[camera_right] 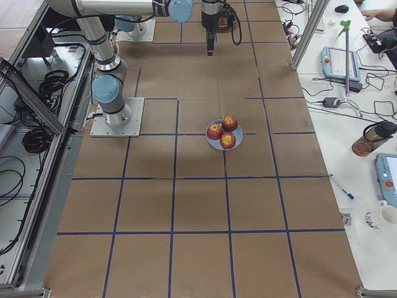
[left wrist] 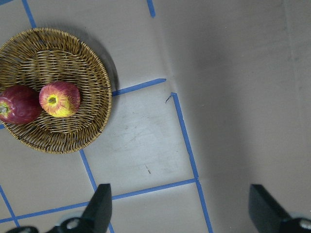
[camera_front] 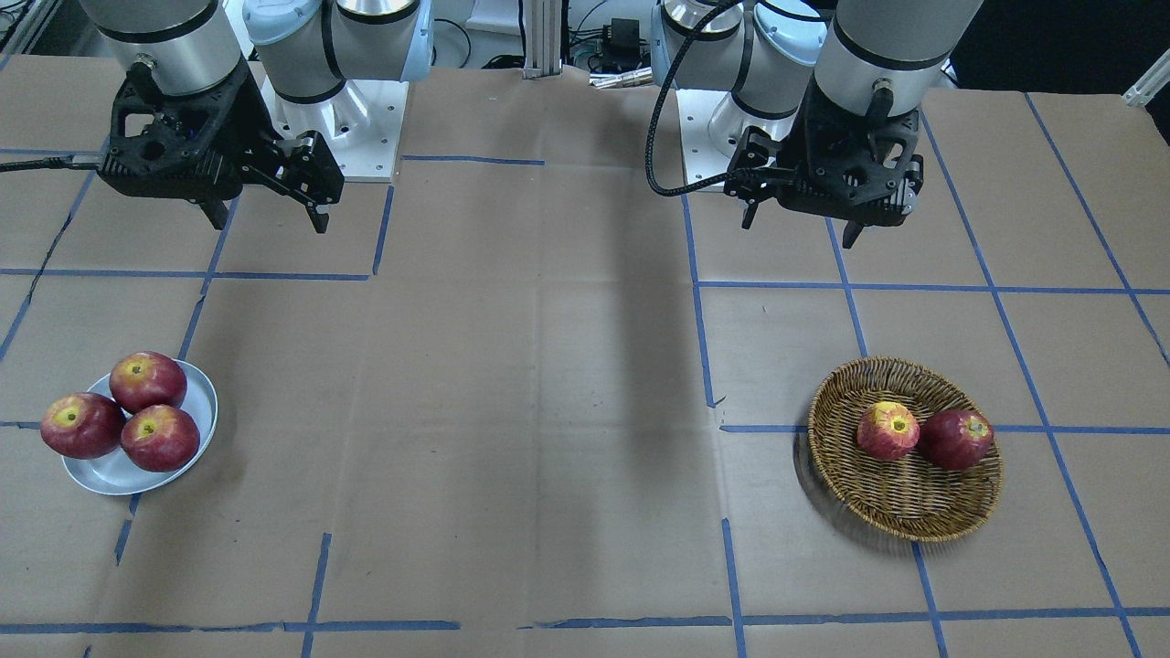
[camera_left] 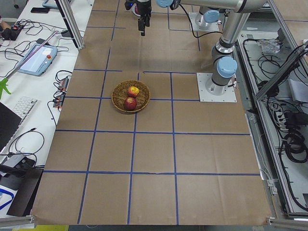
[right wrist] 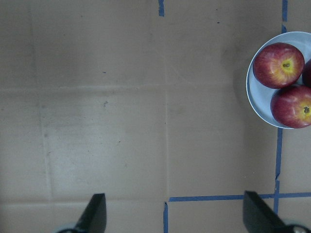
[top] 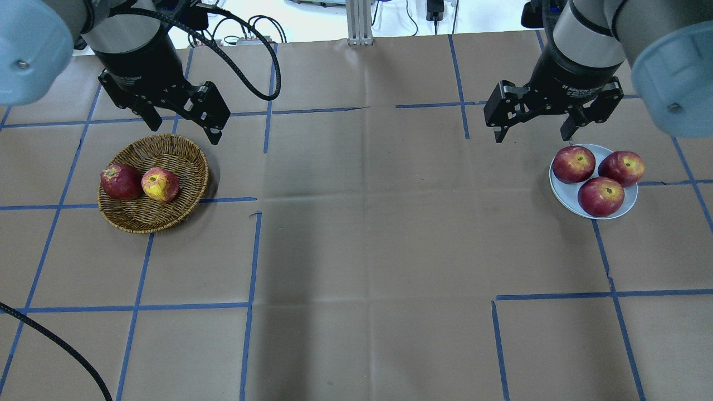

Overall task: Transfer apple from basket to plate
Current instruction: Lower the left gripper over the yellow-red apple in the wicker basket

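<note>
The light red apple with a yellow top lies in the wicker basket, beside a darker red apple. It also shows in the overhead view and the left wrist view. My left gripper hangs open and empty above the table, just behind the basket. The pale plate holds three dark red apples. My right gripper hangs open and empty just behind and left of the plate.
The table is brown cardboard with a grid of blue tape lines. The dark apple touches the light one in the basket. The three plate apples crowd the plate, one overhanging its rim. Both arm bases stand at the robot's edge.
</note>
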`<state>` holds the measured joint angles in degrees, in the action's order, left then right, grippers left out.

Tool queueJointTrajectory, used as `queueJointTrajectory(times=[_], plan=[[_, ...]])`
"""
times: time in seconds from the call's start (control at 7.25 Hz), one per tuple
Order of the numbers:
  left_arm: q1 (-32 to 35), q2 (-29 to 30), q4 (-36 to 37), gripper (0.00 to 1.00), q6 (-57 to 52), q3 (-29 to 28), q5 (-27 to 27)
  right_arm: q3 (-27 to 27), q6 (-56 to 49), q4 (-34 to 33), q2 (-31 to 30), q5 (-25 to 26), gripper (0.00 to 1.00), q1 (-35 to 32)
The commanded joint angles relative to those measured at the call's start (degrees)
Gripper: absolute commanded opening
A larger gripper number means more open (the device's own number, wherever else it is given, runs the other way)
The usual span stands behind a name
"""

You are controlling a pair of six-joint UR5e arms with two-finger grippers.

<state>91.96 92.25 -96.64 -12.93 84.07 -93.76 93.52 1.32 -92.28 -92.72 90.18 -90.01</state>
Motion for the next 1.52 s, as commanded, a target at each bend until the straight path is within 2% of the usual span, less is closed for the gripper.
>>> queueJointTrajectory(times=[0.0, 0.69, 0.83, 0.97, 1.24, 1.38], plan=[[-0.1, -1.1, -1.4, 0.99, -0.3, -0.3, -0.4, 0.0, 0.0, 0.0, 0.0, 0.0, 1.0, 0.0], [-0.5, 0.3, 1.5, 0.99, -3.5, 1.6, -0.3, 0.0, 0.0, -0.1, 0.0, -0.1, 1.0, -0.1], [-1.5, 0.5, 1.6, 0.99, -6.5, 2.1, -0.3, 0.0, 0.0, -0.1, 0.0, -0.1, 1.0, -0.1], [-5.4, 0.5, 2.2, 0.99, -11.5, 4.1, -0.1, 0.0, 0.0, -0.1, 0.0, -0.1, 1.0, -0.1], [-13.1, 0.8, 13.4, 0.99, -21.9, 12.1, -0.2, 0.0, 0.0, -0.1, 0.0, 0.0, 1.0, -0.1], [-14.2, 1.5, 20.7, 0.99, -25.7, 16.1, -0.3, 0.0, 0.0, -0.1, 0.0, -0.1, 1.0, -0.1]])
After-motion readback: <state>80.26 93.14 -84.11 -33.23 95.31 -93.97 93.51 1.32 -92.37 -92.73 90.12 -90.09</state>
